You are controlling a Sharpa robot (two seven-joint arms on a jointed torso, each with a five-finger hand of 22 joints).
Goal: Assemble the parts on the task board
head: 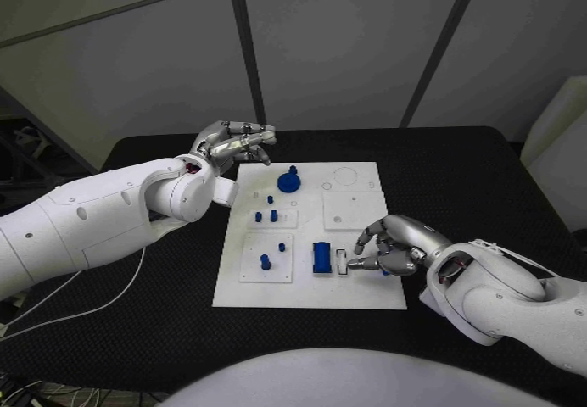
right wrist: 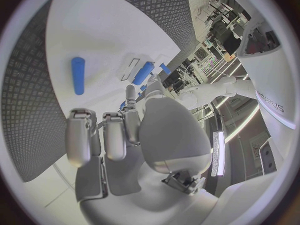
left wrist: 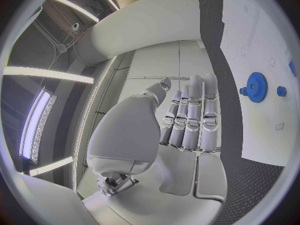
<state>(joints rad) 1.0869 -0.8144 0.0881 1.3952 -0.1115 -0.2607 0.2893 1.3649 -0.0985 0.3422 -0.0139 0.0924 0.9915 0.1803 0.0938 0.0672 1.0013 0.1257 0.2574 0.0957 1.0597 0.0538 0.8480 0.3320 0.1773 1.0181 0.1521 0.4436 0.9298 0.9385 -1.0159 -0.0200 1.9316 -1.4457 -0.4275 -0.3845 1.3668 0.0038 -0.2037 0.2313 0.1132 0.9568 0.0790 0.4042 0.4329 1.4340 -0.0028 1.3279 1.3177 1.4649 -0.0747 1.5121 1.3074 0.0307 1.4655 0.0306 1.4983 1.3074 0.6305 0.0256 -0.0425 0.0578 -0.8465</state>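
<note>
Task board [head: 354, 288]: white plate at the middle of the black table [head: 477, 170], long side running near to far. It carries raised white sub-plates, one at the near left, one at mid left and one at the right.

Gear [head: 288, 181]: blue toothed disc, standing on the far part of the board just left of centre; in the left wrist view [left wrist: 256, 87] it shows with a small blue peg [left wrist: 282, 91] beside it.

Small pegs [head: 265, 216]: two short blue pieces standing upright on the mid-left sub-plate. Two more [head: 274, 256] stand on the near-left sub-plate.

Block [head: 321, 257]: long blue rectangular piece, lying flat near the middle of the board's near half, just left of the right hand's fingertips.

Cylinder [right wrist: 77, 75]: blue rod lying flat on the board, apart from the other pieces, in the right wrist view.

Left hand [head: 232, 142]: above the table just beyond the board's far left corner, fingers held out side by side, nothing in them; the left wrist view [left wrist: 187, 116] shows them held close together and straight.

Right hand [head: 394, 244]: over the board's near right part, fingers bent down toward the surface beside the block. Something blue shows under its palm [head: 385, 271]; whether it is gripped cannot be told.
</note>
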